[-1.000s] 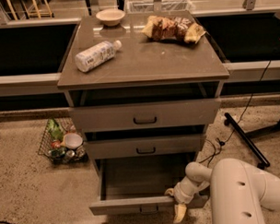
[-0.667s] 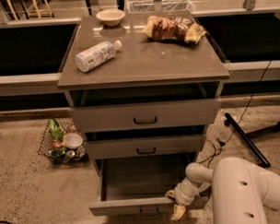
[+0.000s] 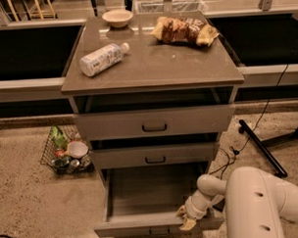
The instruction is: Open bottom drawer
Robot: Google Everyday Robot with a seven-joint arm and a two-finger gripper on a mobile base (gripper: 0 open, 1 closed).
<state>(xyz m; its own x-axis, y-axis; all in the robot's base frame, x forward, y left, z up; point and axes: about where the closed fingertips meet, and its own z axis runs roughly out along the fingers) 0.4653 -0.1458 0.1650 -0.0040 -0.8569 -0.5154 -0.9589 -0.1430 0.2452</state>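
Note:
The bottom drawer (image 3: 143, 223) of the grey-brown cabinet is pulled well out, and its inside (image 3: 151, 192) is bare. Its small dark handle (image 3: 158, 232) shows at the lower edge of the front. My gripper (image 3: 187, 218) is at the right part of the drawer's front edge, with its yellowish fingertips (image 3: 186, 223) down against the front panel. The white arm (image 3: 259, 200) comes in from the lower right. The middle drawer (image 3: 155, 155) and the top drawer (image 3: 154, 122) stand slightly out above it.
On the cabinet top lie a white bottle (image 3: 101, 58), a bowl (image 3: 117, 17) and a snack bag (image 3: 185, 30). A wire basket (image 3: 67, 152) with items sits on the floor at the left. A dark stand leg (image 3: 260, 146) and cables lie at the right.
The gripper stays at the right of the drawer's front edge. The drawer stays pulled out. It has moved a little further out, and the gripper is less open.

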